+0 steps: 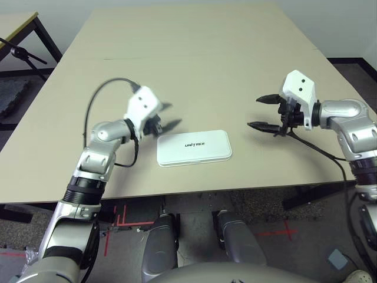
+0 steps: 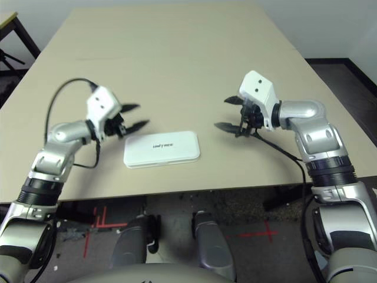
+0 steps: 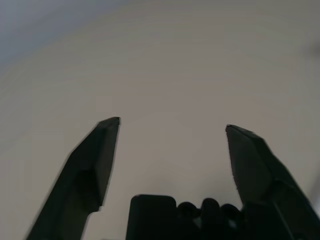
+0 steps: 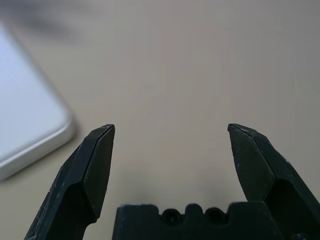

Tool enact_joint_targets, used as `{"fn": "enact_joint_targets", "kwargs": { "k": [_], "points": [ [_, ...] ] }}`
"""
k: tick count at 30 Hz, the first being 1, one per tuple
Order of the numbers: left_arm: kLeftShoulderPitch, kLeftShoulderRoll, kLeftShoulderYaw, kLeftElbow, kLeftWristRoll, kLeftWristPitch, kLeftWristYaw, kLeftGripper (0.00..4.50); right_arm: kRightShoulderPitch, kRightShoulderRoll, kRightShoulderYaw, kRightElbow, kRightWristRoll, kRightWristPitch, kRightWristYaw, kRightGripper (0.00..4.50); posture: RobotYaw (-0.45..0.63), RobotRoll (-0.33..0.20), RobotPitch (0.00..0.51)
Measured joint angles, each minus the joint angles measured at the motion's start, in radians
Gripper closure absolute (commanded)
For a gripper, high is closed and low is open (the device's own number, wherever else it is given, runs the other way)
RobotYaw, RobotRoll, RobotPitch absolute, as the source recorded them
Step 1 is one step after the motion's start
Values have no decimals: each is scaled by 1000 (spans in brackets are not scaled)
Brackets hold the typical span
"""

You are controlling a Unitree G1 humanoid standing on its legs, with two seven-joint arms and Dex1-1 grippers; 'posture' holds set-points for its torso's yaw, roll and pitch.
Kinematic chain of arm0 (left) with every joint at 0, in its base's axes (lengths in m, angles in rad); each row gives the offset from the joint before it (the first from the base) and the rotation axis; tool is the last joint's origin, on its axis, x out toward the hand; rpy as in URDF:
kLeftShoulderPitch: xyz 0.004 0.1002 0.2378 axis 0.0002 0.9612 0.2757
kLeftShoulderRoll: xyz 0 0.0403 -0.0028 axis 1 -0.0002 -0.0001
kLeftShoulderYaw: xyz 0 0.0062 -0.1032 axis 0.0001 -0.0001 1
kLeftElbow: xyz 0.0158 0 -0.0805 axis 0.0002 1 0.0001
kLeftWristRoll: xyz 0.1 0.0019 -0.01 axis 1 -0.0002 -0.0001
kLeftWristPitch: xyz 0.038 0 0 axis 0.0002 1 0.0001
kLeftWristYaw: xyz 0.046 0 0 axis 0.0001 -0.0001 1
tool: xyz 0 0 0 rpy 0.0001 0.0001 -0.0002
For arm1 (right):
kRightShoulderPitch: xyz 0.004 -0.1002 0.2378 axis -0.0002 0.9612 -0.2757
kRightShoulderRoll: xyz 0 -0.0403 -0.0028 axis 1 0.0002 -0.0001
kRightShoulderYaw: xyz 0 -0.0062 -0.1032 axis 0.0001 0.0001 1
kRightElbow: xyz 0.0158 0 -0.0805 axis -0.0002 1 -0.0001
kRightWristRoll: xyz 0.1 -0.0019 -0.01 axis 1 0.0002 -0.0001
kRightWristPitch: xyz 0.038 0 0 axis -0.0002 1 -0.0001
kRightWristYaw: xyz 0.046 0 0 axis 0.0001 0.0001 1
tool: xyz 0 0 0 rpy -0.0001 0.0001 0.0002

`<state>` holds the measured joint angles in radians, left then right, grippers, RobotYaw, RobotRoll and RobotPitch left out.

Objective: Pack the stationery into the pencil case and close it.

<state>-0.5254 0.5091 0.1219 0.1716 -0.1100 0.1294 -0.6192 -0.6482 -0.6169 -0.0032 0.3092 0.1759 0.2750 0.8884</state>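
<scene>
currently the pencil case [image 1: 194, 147] lies flat and shut on the table [image 1: 194, 65], near the front edge, lid up with the black lettering showing. no marker, strip or block lies loose on the table, so the stationery is judged to be inside and the task looks finished or nearly so.

the left gripper [image 1: 167, 116] hangs just beside the case's left end, fingers spread wide, holding nothing. the right gripper [image 1: 263, 112] hangs off the case's right end, clearly apart from it, also spread and empty; its wrist view shows a rounded corner of the case beyond one finger [image 4: 97, 155].

handling notes, as judgement:
- the case appears to be thin, rigid plastic, probably light.
- its smooth, glossy lid is likely slippery; a push on it may slide the case along the table.
- grip across the short width, at the long edges, rather than on the flat lid.
- if the latch needs seating, press straight down near the front long edge.
</scene>
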Motion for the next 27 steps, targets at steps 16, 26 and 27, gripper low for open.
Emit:
{"fn": "enact_joint_targets", "kwargs": {
  "k": [16, 26, 27],
  "points": [
    [-31, -21, 295, 271, -19, -177, 471, 21, -159, 42, -313, 683, -15, -301, -728, 0, -94, 0, 150],
    [-45, -16, 295, 320, -19, -222, 493, 21, -166, 38, -323, 723, -15, -359, -744, 0, -101, 0, 166],
    [-45, -15, 294, 321, -19, -224, 493, 21, -166, 38, -323, 723, -15, -359, -744, 0, -100, 0, 168]
  ]
}}
